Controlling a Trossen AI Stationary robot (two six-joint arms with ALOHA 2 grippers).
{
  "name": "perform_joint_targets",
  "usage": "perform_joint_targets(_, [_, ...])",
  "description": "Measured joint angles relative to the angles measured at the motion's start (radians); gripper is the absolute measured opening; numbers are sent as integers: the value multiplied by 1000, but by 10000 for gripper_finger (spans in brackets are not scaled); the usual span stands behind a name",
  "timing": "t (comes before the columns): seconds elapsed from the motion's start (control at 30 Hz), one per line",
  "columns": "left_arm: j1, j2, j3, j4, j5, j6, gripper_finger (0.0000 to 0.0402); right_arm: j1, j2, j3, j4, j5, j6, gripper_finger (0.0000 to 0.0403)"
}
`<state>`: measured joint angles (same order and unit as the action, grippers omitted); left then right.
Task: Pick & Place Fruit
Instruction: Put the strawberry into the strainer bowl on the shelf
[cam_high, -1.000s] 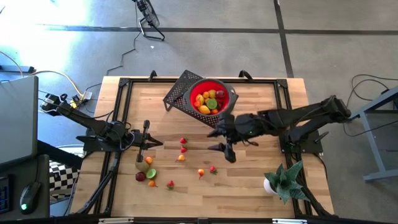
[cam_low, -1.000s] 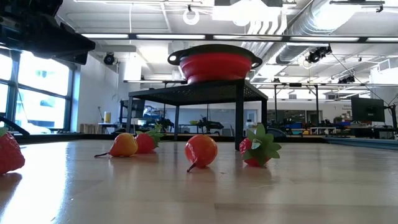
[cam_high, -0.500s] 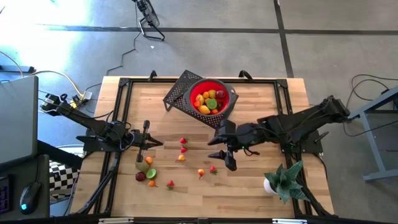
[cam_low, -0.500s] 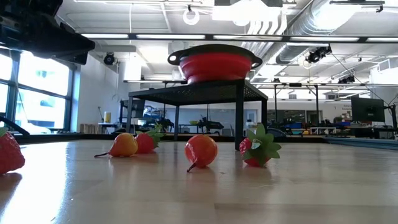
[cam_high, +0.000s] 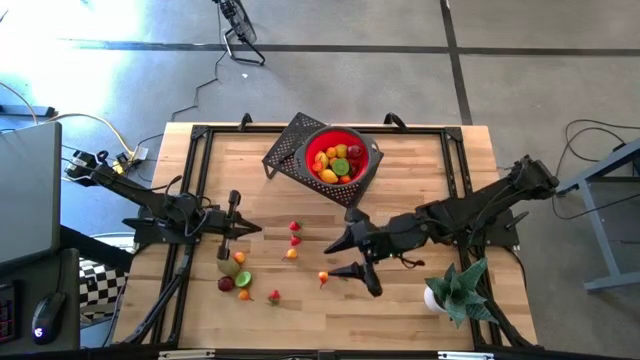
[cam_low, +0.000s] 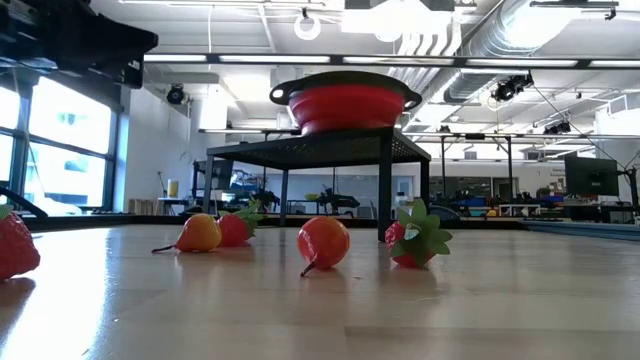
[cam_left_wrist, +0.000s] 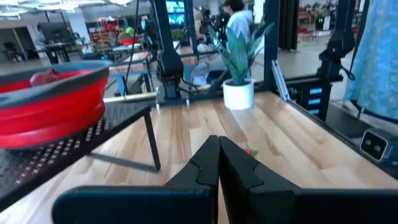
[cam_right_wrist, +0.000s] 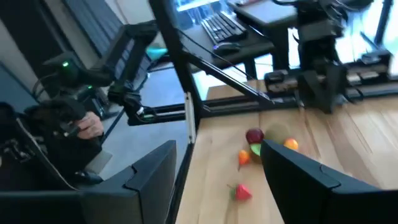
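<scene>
Right claw spread above loose fruit

Right claw (cam_high: 345, 256), fingers parted and grasping nothing, hovers over the surface (cam_high: 400, 310) beside a small orange-red fruit (cam_high: 323, 277). Left claw (cam_high: 238, 229) waits clenched at the left side, near a cluster of fruits (cam_high: 236, 272). More fruit fills the red bowl (cam_high: 371, 150) on its black stand (cam_high: 285, 148).

No text, label or number seems legible on anything here
</scene>
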<state>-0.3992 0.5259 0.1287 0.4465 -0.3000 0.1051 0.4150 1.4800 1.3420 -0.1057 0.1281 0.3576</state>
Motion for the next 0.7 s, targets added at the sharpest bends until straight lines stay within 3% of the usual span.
perform_joint_targets(0.33, [0, 0, 0, 16, 2, -5, 0, 32, 33, 0, 22, 138, -132, 226])
perform_joint_targets(0.7, [0, 0, 0, 16, 2, -5, 0, 33, 70, 39, 18, 178, -236, 226])
